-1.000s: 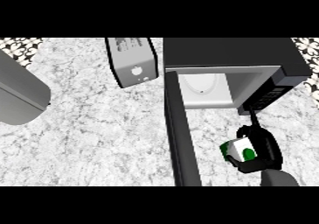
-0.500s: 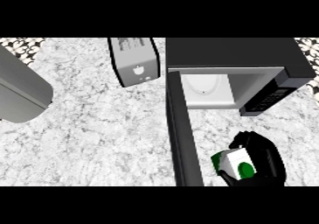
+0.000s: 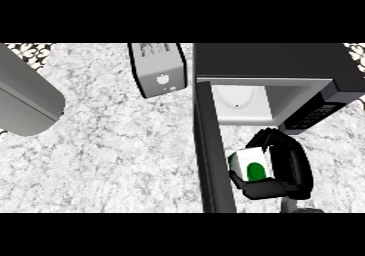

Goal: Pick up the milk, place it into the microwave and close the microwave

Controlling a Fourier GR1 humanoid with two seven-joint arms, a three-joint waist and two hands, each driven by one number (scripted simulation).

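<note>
Beside the microwave (image 3: 277, 65), just in front of its open mouth, the right hand (image 3: 284, 170) holds the milk (image 3: 250, 164), its black fingers and thumb curled round the carton. The milk is a small white carton with a green mark on its face, and it sits in the hand outside the microwave, just short of the opening and close against the inner side of the door. The microwave door (image 3: 211, 150) stands wide open, swung out toward the lower edge of the view, so that it shows as a long dark strip running down from the microwave's left front corner. Inside the microwave a pale cavity shows, with a round white plate (image 3: 237, 97) on its floor. The button panel (image 3: 314, 116) lies at the microwave's right front, above the hand. To the left of the microwave, a little apart from it, a grey box-like appliance (image 3: 159, 69) stands on the speckled counter (image 3: 111, 160). Farther left of the microwave, well apart, a tall grey rounded object stands at the edge of the view.
</note>
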